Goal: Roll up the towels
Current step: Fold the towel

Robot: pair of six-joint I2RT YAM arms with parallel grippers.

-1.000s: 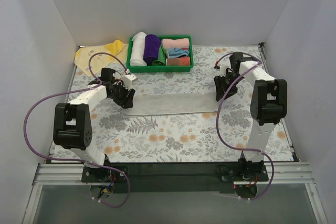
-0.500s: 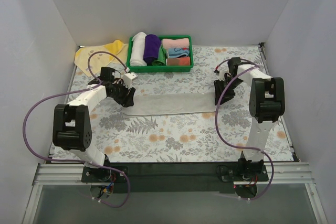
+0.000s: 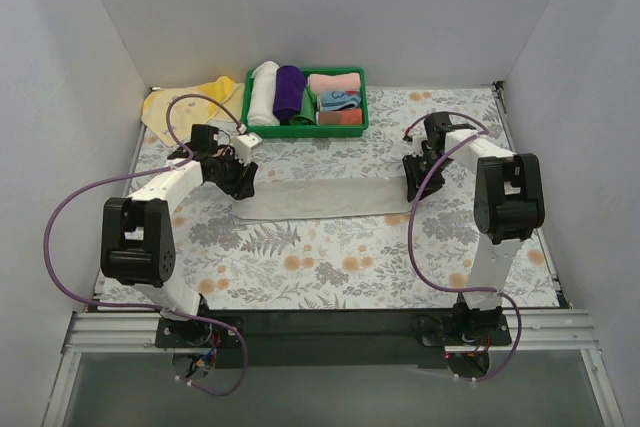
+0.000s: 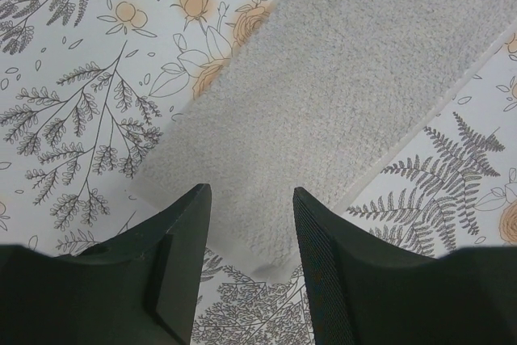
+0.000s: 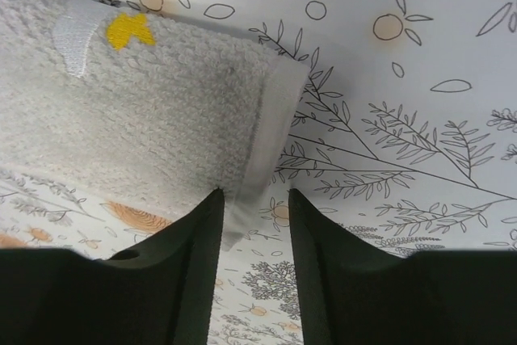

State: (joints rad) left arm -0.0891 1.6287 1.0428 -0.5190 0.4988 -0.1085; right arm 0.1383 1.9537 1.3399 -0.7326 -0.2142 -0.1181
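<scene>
The light grey towel (image 3: 320, 197) lies flat on the table as a long narrow strip between the two arms. My left gripper (image 3: 244, 184) is open over its left end; in the left wrist view the towel (image 4: 355, 78) runs away from between the open gripper (image 4: 250, 199). My right gripper (image 3: 412, 179) is open at the right end; in the right wrist view the hemmed edge of the towel (image 5: 145, 119), with a small yellow mark, lies just ahead of the gripper (image 5: 254, 199). The pale yellow towel (image 3: 185, 107) lies spread at the back left corner.
A green basket (image 3: 305, 130) at the back centre holds a white roll (image 3: 263, 92), a purple roll (image 3: 290, 90) and pink (image 3: 335, 82) and blue folded cloths. White walls close in the left, right and back. The table has a floral cover (image 3: 330, 257).
Both grippers have shifted slightly: the left one a little toward the back, the right one a little down toward the towel's end. The grey towel stays flat.
</scene>
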